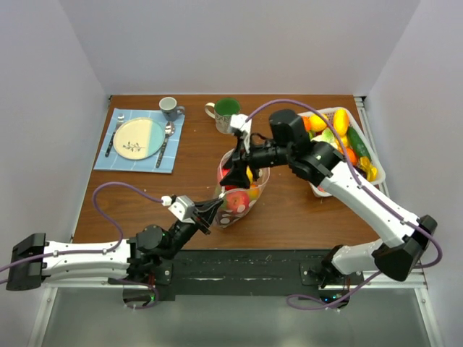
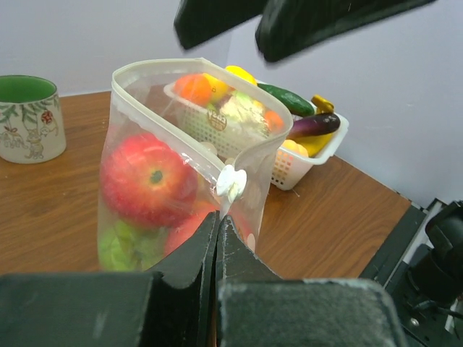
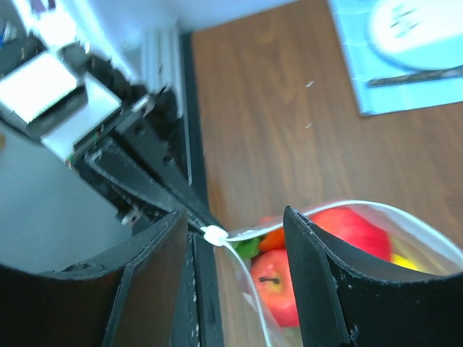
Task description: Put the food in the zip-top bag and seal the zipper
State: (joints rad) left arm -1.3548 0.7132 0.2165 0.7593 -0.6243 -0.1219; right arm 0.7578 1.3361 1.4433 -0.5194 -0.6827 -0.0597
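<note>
Bag (image 2: 129,101) standing upright, mouth open in a wide loop, zipper (image 2: 184,63) not sealed. White slider (image 2: 231,182) sits at bag's near corner. Left gripper (image 2: 218,223) is clenched on bag's near edge just below slider, fingers pressed together with plastic between them. Right gripper (image 3: 233,217) is above bag's mouth with jaws apart, zipper strip and slider below them. Can't tell if it touches the strip.

Inside bag: red apple (image 2: 148,179), second red piece beside it, green piece (image 2: 121,246) at bottom, bit of yellow seen from top view. More food (image 1: 340,134) lies in white basket (image 2: 293,170) right of bag, well apart: orange, yellow and green pieces plus a purple eggplant.

Green mug (image 1: 226,110) is behind bag, near. Grey mug (image 1: 171,107) is behind and left of bag. Blue mat (image 1: 108,163) with plate (image 1: 139,139) and cutlery is farther left of bag, well apart.
</note>
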